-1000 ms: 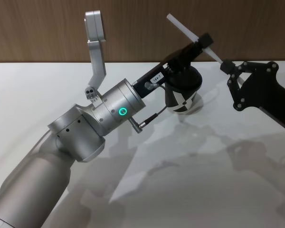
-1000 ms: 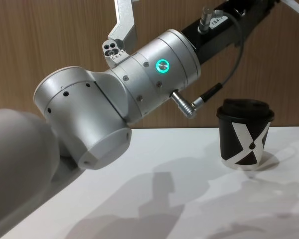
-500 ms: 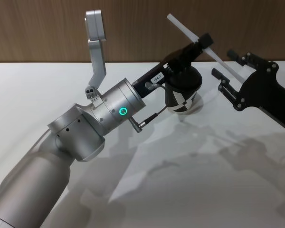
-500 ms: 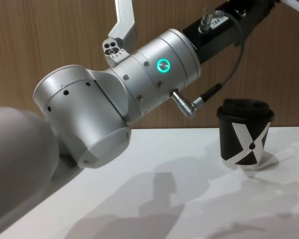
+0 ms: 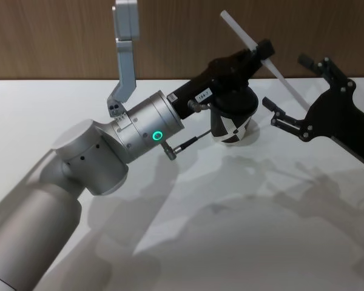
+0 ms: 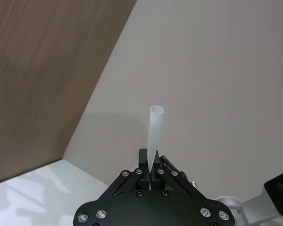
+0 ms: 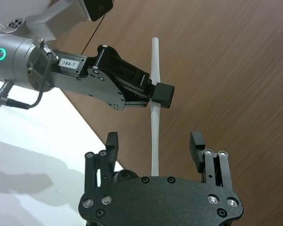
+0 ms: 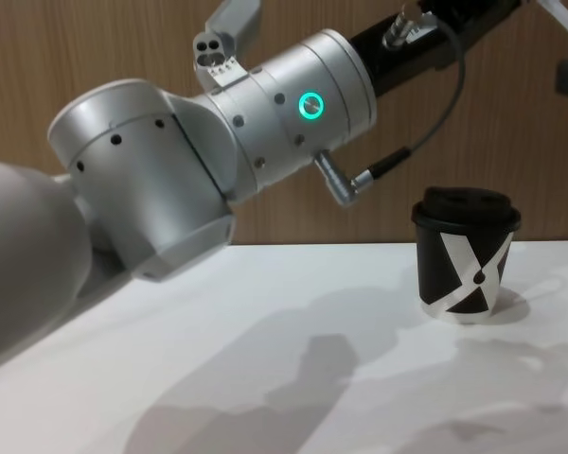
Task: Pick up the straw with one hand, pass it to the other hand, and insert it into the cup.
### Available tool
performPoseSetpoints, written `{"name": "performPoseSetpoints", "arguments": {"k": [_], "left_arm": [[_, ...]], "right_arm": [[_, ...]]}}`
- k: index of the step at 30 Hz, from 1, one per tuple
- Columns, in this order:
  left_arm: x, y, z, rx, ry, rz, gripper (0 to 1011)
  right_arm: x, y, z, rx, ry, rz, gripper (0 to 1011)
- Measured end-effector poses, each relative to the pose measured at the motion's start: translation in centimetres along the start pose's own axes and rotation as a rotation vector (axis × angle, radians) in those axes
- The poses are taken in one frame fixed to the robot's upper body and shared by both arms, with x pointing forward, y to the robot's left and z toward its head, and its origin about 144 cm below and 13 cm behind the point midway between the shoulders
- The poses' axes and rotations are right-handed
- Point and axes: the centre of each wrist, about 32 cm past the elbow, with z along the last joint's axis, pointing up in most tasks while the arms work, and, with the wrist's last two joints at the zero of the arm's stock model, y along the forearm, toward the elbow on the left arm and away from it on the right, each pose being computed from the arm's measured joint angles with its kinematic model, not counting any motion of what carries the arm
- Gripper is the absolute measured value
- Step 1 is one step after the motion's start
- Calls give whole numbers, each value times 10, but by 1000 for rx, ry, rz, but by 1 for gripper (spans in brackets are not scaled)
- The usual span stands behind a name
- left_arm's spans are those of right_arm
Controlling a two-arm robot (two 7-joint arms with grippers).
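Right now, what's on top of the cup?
A black domed lid sits on the cup. Higher up, the left gripper holds the straw tilted, with the open right gripper flanking its lower part. The lid hides the cup's inside.

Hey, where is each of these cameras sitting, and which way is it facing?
Head view: up high, facing down at the table; both arms show, left hand gripping the straw, right hand open at its lower end.
Chest view: low, facing across the table at the cup; the left arm crosses above.
Left wrist view: behind the left hand, facing along the straw.
Right wrist view: behind the open right hand, facing the straw and left hand.
Shared: both wrist views see the straw.
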Motion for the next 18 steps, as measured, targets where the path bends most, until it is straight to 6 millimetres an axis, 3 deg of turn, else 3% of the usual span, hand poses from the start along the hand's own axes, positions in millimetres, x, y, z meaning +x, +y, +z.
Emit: {"name": "performPoseSetpoints", "arguments": {"k": [5,18], "left_arm": [[-4,-2,11,38,-95,19,8],[-17,-8,53,153,-291,79,8]], "right_arm": [[0,0,0,0,0,0,1001],[0,0,0,0,0,0,1001]]}}
